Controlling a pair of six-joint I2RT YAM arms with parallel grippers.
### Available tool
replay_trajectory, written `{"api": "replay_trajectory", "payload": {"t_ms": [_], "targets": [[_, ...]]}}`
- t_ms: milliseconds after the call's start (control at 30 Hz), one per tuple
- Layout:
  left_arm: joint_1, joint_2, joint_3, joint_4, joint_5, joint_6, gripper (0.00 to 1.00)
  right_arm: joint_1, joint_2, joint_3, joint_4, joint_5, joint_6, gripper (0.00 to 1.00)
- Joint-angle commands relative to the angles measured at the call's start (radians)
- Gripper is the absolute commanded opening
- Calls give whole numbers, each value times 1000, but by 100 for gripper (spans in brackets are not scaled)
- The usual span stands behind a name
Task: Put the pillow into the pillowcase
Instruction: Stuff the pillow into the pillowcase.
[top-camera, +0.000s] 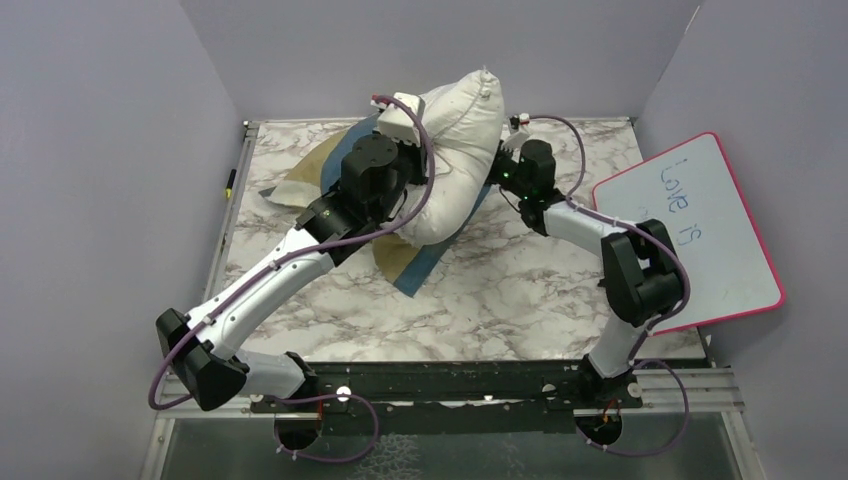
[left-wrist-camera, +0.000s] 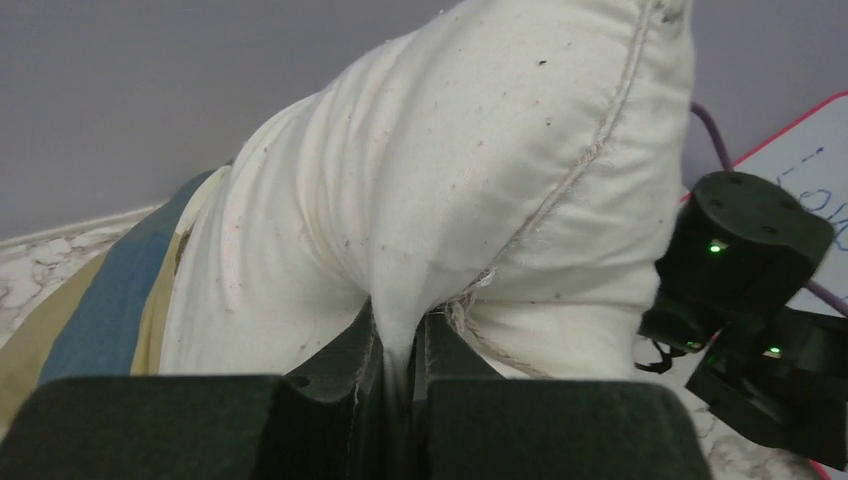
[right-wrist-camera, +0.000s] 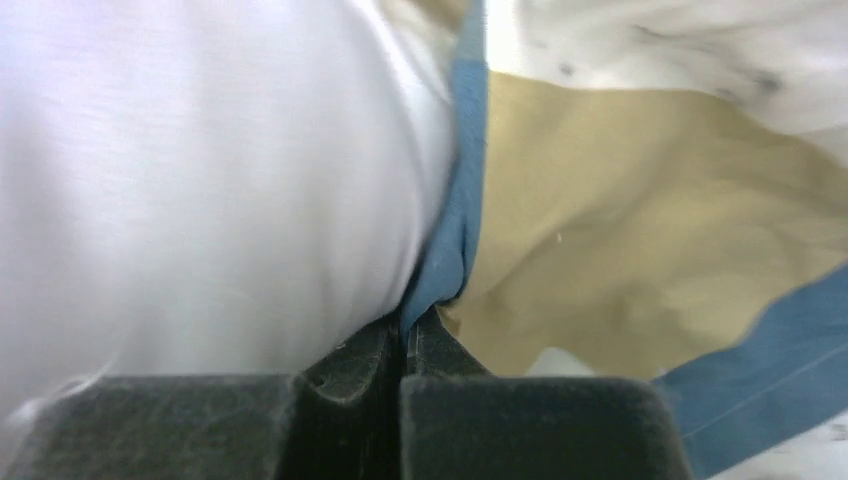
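Plain lavender-grey walls (top-camera: 100, 150) enclose a white marble-patterned table (top-camera: 500, 300) under even light.

Far centre blocked by pillow (top-camera: 455, 150); whiteboard (top-camera: 700, 230) crowds right; near table (top-camera: 500, 300) open

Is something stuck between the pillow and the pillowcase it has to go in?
Nothing visible is. The pillow lies right on the pillowcase. The left gripper pinches the pillow, and the right gripper pinches the pillowcase's blue edge right beside it.
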Motion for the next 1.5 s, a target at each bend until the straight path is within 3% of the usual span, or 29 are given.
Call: {"api": "replay_trajectory", "payload": {"t_ms": [0,200,367,400,533,600,700,933,1333,1467], "targets": [[15,61,-142,24,-181,121,0,-19,-118,-56,308,-365,186,0],[18,167,-294,98,-132,125,0,-29,-181,-113,442,-448,326,0],[23,194,-302,66,-3,48,0,-30,-218,-98,270,-404,263,0],[24,177,-287,51,68,22,8,-30,-213,-90,227,-386,247,0],[19,71,-216,31,311,-62,54,-31,-160,-73,183,-364,264,0],[15,22,-182,34,378,-86,67,-31,-130,-74,198,-366,289,0],[9,-30,-141,35,427,-85,76,-31,-114,-91,221,-345,307,0],[-8,-43,-57,10,429,-64,80,-31,-115,-71,147,-318,259,0],[-144,24,158,-53,378,50,82,-31,-97,-54,84,-289,235,0],[-192,55,198,-92,260,106,82,-31,-87,-54,86,-281,242,0]]}}
